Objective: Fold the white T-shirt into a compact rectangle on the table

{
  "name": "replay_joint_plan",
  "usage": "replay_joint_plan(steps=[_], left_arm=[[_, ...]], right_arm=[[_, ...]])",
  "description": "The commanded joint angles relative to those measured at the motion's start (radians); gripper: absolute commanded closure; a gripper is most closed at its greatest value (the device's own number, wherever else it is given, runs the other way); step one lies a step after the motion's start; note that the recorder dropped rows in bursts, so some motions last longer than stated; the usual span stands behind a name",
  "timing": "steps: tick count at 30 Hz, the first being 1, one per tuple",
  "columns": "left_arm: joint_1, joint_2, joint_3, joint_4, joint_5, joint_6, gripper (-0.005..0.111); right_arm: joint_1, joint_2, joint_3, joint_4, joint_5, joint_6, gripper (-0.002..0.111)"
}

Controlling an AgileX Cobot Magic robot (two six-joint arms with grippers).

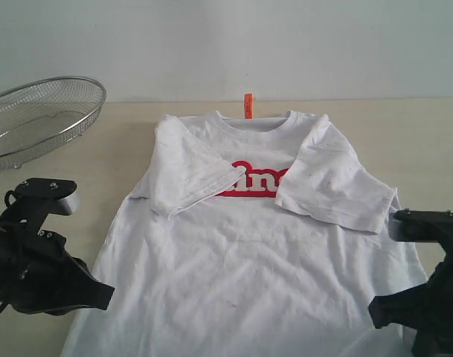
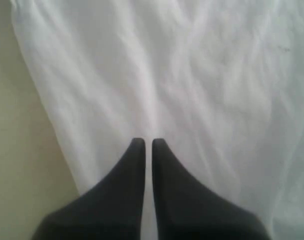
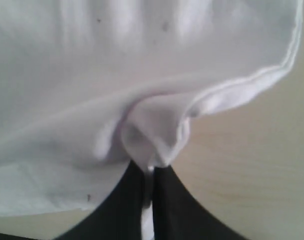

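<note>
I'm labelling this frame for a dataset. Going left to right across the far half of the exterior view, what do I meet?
Wire-mesh basket → folded-in sleeve → orange neck tag → second folded-in sleeve. The last three belong to the white T-shirt.

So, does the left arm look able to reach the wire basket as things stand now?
Probably yes. The wire basket stands farther back on the side of the left arm, with only bare table between them. That arm's jaws are shut, so they must open first.
</note>
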Motion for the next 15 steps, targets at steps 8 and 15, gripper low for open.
replay_joint_plan(steps=[8,15], left_arm=[[-0.001,-0.010,0.004,0.006,-0.023,-0.008,0.102],[-0.001,-0.010,0.004,0.006,-0.018,-0.008,0.102]], right_arm=[[0.000,-0.086,-0.221,-0.110,-0.176,0.009,0.108],[0.000,0.127,-0.381,-0.187,-0.301,0.038,0.108]])
